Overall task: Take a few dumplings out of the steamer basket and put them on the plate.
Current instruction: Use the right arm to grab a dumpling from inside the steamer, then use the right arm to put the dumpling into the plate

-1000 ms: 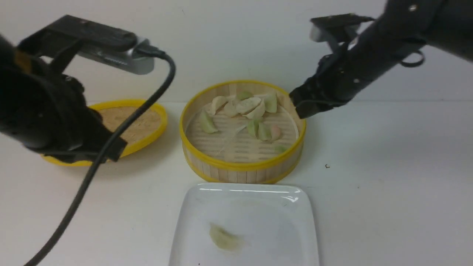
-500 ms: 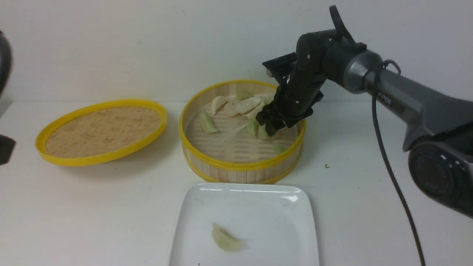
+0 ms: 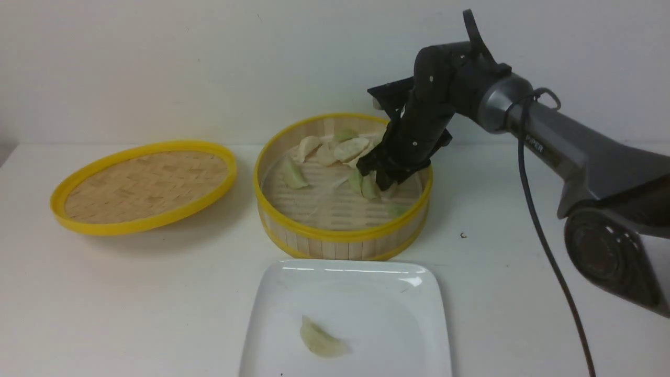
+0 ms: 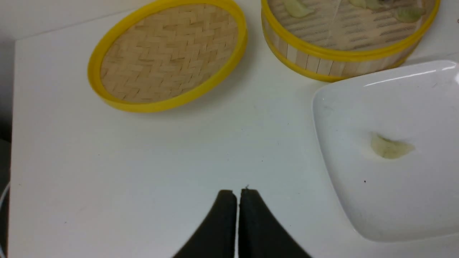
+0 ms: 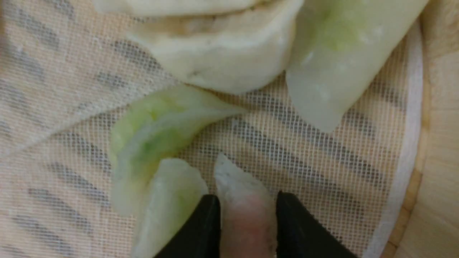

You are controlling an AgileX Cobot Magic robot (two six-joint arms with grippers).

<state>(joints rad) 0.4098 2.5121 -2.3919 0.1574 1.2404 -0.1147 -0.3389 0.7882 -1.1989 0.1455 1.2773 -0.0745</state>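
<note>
The steamer basket [image 3: 343, 236] stands mid-table and holds several pale green and cream dumplings [image 3: 346, 149]. My right gripper [image 3: 384, 183] reaches down inside its right half. In the right wrist view its fingers [image 5: 245, 197] sit on either side of a pinkish dumpling [image 5: 245, 215] lying on the mesh liner and press on it. Two green dumplings [image 5: 157, 139] lie right beside it. The white plate [image 3: 366, 293] in front of the basket carries one pale green dumpling [image 3: 320, 343]. My left gripper [image 4: 236, 191] is shut and empty above bare table, left of the plate [image 4: 358, 107].
The shallow woven lid [image 3: 144, 183] lies left of the basket; it also shows in the left wrist view [image 4: 168, 53]. The right arm's cable [image 3: 544, 241] hangs over the table's right side. A wall closes off the back.
The left arm has drawn back out of the front view. The right gripper has moved from the basket's right rim down into the basket, onto the pinkish dumpling.
</note>
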